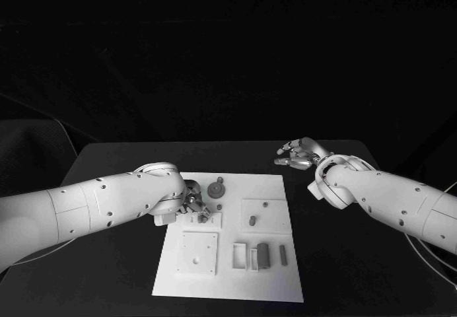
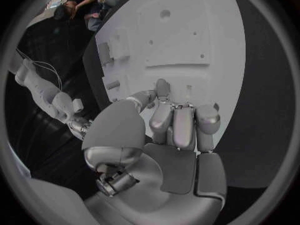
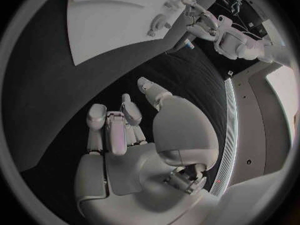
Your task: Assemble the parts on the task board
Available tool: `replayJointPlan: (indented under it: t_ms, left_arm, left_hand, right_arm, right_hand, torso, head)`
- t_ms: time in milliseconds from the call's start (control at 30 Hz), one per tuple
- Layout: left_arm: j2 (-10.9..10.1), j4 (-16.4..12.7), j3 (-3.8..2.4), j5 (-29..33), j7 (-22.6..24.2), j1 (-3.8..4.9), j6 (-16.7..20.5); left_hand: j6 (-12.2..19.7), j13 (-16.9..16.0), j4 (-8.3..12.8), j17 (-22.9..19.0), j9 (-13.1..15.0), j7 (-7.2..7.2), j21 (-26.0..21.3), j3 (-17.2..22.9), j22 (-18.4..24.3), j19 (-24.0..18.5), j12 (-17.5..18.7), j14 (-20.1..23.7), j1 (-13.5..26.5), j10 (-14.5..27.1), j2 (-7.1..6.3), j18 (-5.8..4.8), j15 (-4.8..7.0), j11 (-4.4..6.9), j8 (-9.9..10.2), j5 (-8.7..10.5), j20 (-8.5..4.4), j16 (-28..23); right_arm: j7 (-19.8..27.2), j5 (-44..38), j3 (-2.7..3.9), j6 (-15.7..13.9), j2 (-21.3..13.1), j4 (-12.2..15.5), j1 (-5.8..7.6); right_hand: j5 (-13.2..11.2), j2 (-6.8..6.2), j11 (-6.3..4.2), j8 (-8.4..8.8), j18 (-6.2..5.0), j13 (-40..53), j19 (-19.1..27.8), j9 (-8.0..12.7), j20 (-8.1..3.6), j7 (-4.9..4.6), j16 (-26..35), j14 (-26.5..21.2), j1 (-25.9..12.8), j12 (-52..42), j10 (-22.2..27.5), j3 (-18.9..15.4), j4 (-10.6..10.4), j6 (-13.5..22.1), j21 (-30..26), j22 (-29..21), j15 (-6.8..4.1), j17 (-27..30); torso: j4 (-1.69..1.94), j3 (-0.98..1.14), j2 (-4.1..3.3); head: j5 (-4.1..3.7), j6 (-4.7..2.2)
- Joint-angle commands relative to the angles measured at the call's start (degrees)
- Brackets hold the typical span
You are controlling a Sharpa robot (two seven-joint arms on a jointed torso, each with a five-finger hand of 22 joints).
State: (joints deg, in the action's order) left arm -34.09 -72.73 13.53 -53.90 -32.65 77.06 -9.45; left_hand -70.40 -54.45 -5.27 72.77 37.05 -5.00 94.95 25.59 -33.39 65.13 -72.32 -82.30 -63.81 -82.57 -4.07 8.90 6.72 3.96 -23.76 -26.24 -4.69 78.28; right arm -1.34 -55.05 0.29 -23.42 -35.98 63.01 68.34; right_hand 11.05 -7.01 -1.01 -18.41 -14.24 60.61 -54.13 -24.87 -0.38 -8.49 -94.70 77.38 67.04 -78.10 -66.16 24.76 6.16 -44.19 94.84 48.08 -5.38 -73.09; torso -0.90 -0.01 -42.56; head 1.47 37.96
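The white task board (image 1: 276,281) lies in the middle of the black table. My left hand (image 1: 193,203) hovers low over the board's far left part, fingers curled in. In the left wrist view the left hand (image 2: 175,120) brings its thumb and one fingertip together just above the board (image 2: 187,35); what lies between them is hidden. A round gear-like part (image 1: 217,190) stands near the board's far edge. A short peg (image 1: 252,220) stands in the middle, and a dark piece (image 1: 263,254) sits beside two open trays nearer me. My right hand (image 1: 300,155) hangs over bare table beyond the board's far right corner, fingers curled, holding nothing.
A slim part (image 1: 282,251) lies beside the dark piece. A raised square plate (image 1: 198,253) takes up the board's near left. The right wrist view shows my right hand (image 3: 125,125) over black table, with the board (image 3: 106,20) and my left hand (image 3: 203,22) beyond it.
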Motion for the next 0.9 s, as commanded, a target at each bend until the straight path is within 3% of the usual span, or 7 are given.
replayJointPlan:
  t_ms: [33,900]
  left_arm:
    - [-0.12,-0.25,0.04,-1.14,0.82,-0.08,-1.18]
    - [-0.63,-0.53,0.06,-0.91,1.31,-0.1,-1.73]
  left_hand:
    - [-0.85,-0.07,13.46,-0.09,0.06,-0.29,7.06,13.21,-0.07,0.36,-0.23,-0.06,-0.92,0.83,0.2,6.03,0.29,1.26,-0.31,0.2,0.14,0.34]
    - [-0.82,-0.06,13.45,-0.12,0.1,-0.3,7.06,13.08,-0.1,0.37,-0.22,-0.07,-0.96,0.82,0.0,6.04,0.27,1.25,-0.31,0.36,0.15,0.34]
  right_arm:
    - [0.25,0.04,0.02,0.79,-0.04,0.11,-0.02]
    - [0.29,0.07,0.02,1.04,-0.1,0.31,-0.08]
  right_hand:
    - [0.34,0.27,0.11,-0.34,-0.75,-0.06,-0.19,-0.06,-0.09,-1.24,-0.15,-0.44,-0.47,0.3,0.4,-0.06,-0.36,-0.72,3.37,-0.06,-0.08,0.06]
    - [0.33,0.33,0.13,-0.33,-0.74,-0.08,-0.18,-0.06,-0.07,-1.25,-0.15,-0.44,-0.66,0.31,0.42,-0.08,-0.47,-0.71,3.35,-0.08,-0.07,0.07]
  torso:
    - [-0.01,0.03,0.01]
    - [0.01,0.03,0.0]
  head:
    - [-0.07,0.07]
    - [-0.16,0.25]
